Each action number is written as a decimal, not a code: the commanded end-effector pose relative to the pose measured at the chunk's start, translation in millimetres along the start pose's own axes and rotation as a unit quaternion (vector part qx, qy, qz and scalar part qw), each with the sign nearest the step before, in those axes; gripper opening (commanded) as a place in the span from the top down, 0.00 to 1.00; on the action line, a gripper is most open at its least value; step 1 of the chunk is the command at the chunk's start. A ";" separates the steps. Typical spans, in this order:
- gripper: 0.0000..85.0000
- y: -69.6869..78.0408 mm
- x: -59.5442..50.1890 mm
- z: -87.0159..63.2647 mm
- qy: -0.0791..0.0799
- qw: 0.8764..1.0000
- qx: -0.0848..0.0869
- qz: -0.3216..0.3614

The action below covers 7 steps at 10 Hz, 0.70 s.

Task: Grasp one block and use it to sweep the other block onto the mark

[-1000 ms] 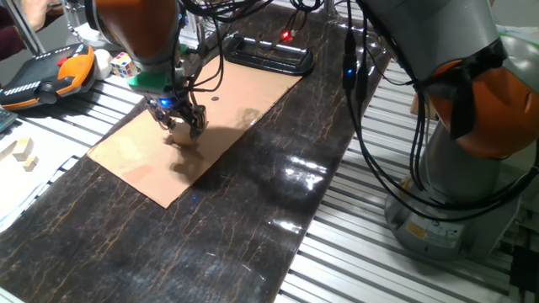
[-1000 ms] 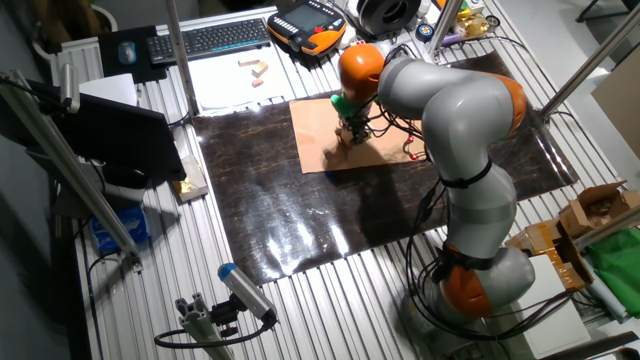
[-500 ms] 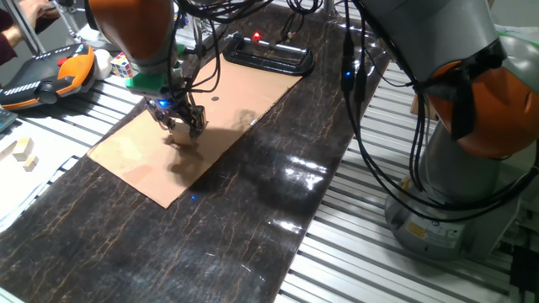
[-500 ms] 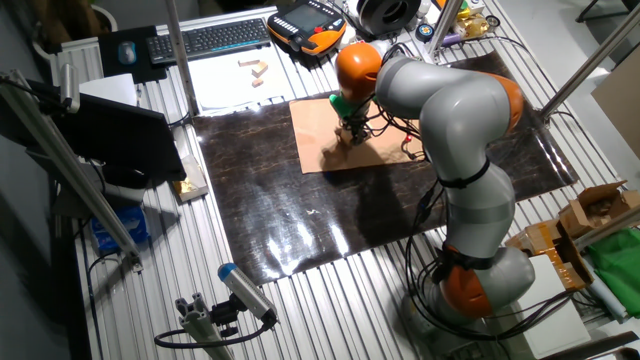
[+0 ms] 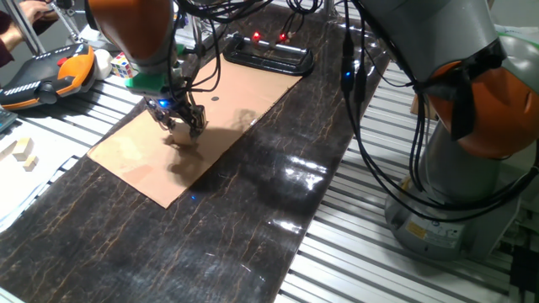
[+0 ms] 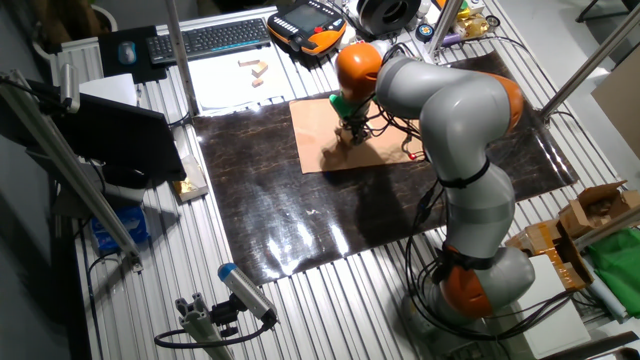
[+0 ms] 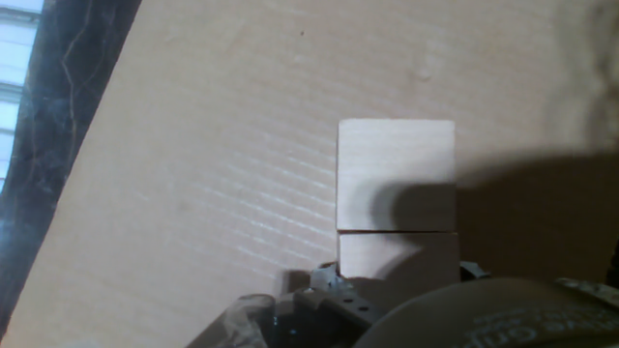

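My gripper (image 5: 181, 128) stands low over the cardboard sheet (image 5: 126, 156); it also shows in the other fixed view (image 6: 350, 135). In the hand view the gripper (image 7: 397, 275) is shut on a pale wooden block (image 7: 397, 256). A second pale wooden block (image 7: 397, 174) lies just ahead, its edge touching the held one. The mark (image 5: 215, 98) is a tiny black dot on the cardboard, a short way beyond the gripper toward the far right. In one fixed view the hand hides the blocks.
A dark mat (image 5: 253, 210) lies under the cardboard. A black fixture with red lights (image 5: 268, 55) stands at the far end. A multicoloured puzzle cube (image 5: 124, 64), an orange teach pendant (image 5: 50, 74) and spare wooden blocks (image 5: 21, 151) lie at the left.
The fingers have held still. The blocks stay in contact.
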<state>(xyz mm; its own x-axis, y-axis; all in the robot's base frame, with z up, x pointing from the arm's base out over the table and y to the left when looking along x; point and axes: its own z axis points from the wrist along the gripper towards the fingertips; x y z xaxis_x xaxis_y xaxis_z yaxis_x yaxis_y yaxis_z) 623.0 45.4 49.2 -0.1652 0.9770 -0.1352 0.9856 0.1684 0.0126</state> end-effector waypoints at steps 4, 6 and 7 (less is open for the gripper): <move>0.99 -0.3 -0.9 0.3 -0.002 1.000 0.001 0.002; 0.99 -0.4 -2.7 1.4 0.000 1.000 0.000 -0.003; 0.99 -0.4 -3.2 1.9 0.000 1.000 0.000 -0.004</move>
<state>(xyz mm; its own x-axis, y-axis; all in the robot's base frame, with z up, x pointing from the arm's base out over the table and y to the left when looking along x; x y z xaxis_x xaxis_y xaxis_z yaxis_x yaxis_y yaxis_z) 623.5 42.0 48.1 -0.1729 0.9757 -0.1348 0.9843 0.1762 0.0133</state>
